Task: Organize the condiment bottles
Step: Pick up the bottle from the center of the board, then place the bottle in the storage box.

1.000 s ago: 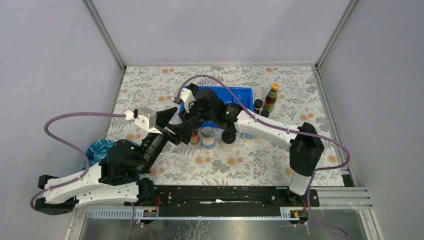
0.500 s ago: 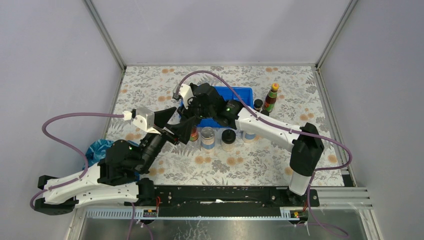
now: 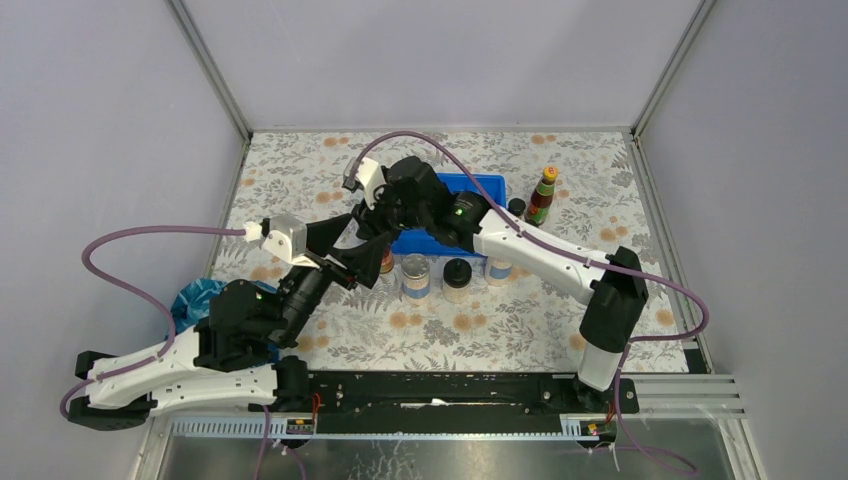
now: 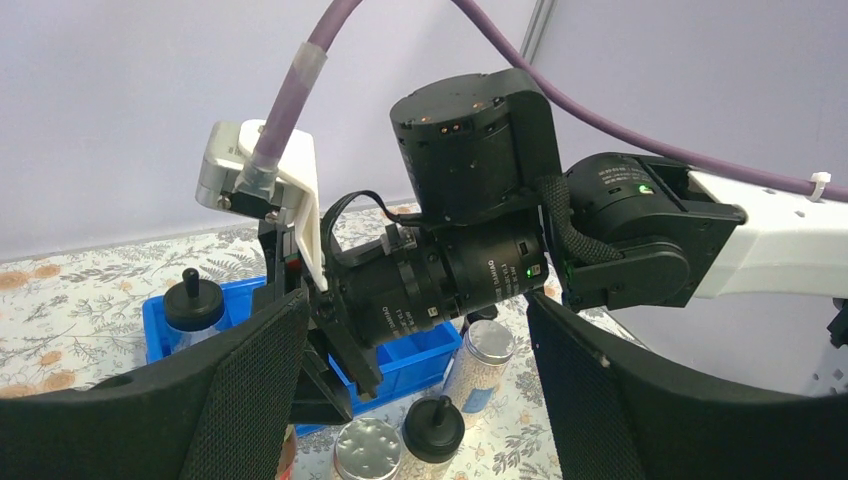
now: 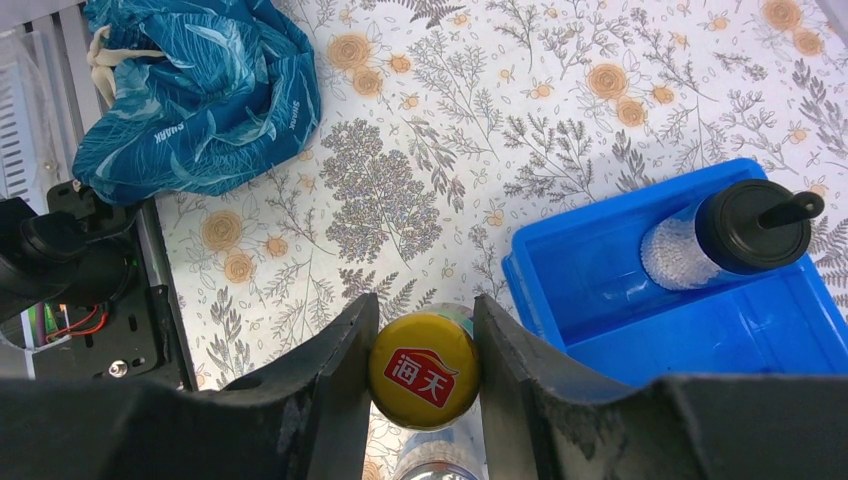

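Note:
My right gripper (image 3: pixel 384 240) is shut on the yellow cap (image 5: pixel 424 370) of a red-labelled bottle (image 3: pixel 386 262) just left of the blue tray (image 3: pixel 478 184). My left gripper (image 3: pixel 357 252) is open beside that bottle, its jaws wide either side of the right wrist (image 4: pixel 415 305). A silver-lidded jar (image 3: pixel 415 275), a black-domed bottle (image 3: pixel 457 278) and a second silver-lidded jar (image 3: pixel 497 270) stand in a row before the tray. Another black-domed bottle (image 5: pixel 730 235) stands in the tray. A second yellow-capped bottle (image 3: pixel 543 195) and a tiny black-capped bottle (image 3: pixel 516 207) stand right of the tray.
A crumpled blue patterned bag (image 3: pixel 195 298) lies at the table's left near edge, also in the right wrist view (image 5: pixel 195 95). The floral tablecloth (image 3: pixel 300 170) covers the table. Grey walls with metal posts enclose the back and sides.
The right arm has moved only slightly, with the yellow-capped bottle in its jaws. The left gripper has shifted slightly left and stays open.

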